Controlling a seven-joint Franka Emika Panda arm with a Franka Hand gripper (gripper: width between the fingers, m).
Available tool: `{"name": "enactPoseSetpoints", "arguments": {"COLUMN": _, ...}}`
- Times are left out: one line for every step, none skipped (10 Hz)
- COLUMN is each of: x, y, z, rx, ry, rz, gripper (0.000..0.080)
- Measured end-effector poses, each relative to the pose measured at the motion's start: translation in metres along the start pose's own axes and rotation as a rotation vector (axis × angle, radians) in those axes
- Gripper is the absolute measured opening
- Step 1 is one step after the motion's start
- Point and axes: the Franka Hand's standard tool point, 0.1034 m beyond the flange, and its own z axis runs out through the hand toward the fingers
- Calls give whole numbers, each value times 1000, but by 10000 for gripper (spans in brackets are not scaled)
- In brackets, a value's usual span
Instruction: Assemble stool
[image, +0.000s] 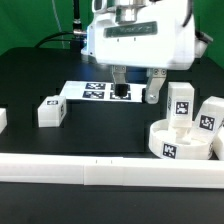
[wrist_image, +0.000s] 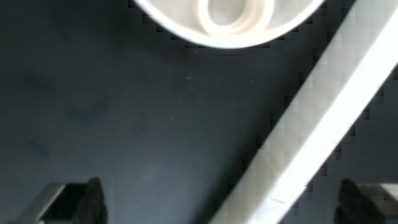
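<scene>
The white round seat lies at the exterior view's right, with a tag on its rim. Two white tagged legs are at its far side, one upright and one tilted. A third leg lies alone on the black table at the left. My gripper hangs open and empty over the bare black table, left of the seat. In the wrist view my gripper is open, both dark fingertips showing, with nothing between them. A rounded white part with an oval hole shows at the frame's edge, probably the seat.
A long white rail runs along the table's front edge. A white rail crosses the wrist view diagonally. A small white piece sits at the exterior view's far left edge. A green backdrop stands behind.
</scene>
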Motion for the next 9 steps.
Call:
{"name": "enactPoseSetpoints", "arguments": {"x": 4, "y": -1, "z": -1, "rx": 5, "ry": 5, "rz": -82, "gripper": 649}}
{"name": "enactPoseSetpoints", "arguments": {"x": 4, "y": 0, "z": -1, "rx": 3, "ry": 4, "rz": -142, "gripper": 649}}
{"name": "enactPoseSetpoints", "arguments": {"x": 4, "y": 0, "z": -1, "rx": 2, "ry": 5, "rz": -216, "gripper": 649}}
{"name": "enactPoseSetpoints", "arguments": {"x": 5, "y": 1, "z": 0, "rx": 0, "ry": 8, "rz": -307, "gripper": 649}}
{"name": "enactPoseSetpoints", "arguments": {"x": 8, "y": 5, "z": 2, "rx": -5, "ry": 22, "rz": -422, "gripper": 649}}
{"name": "enactPoseSetpoints", "arguments": {"x": 17, "y": 17, "z": 4, "rx": -15, "ry": 47, "rz": -568, "gripper": 649}}
{"name": "enactPoseSetpoints", "arguments": {"x": 32, "y": 37, "z": 6, "rx": -34, "ry": 74, "rz": -694, "gripper": 649}}
{"name": "enactPoseSetpoints", "arguments": {"x": 45, "y": 54, "z": 8, "rx": -53, "ry": 78, "rz": -775, "gripper": 649}}
{"name": "enactPoseSetpoints", "arguments": {"x": 60, "y": 66, "z": 7, "rx": -69, "ry": 85, "rz": -882, "gripper": 649}}
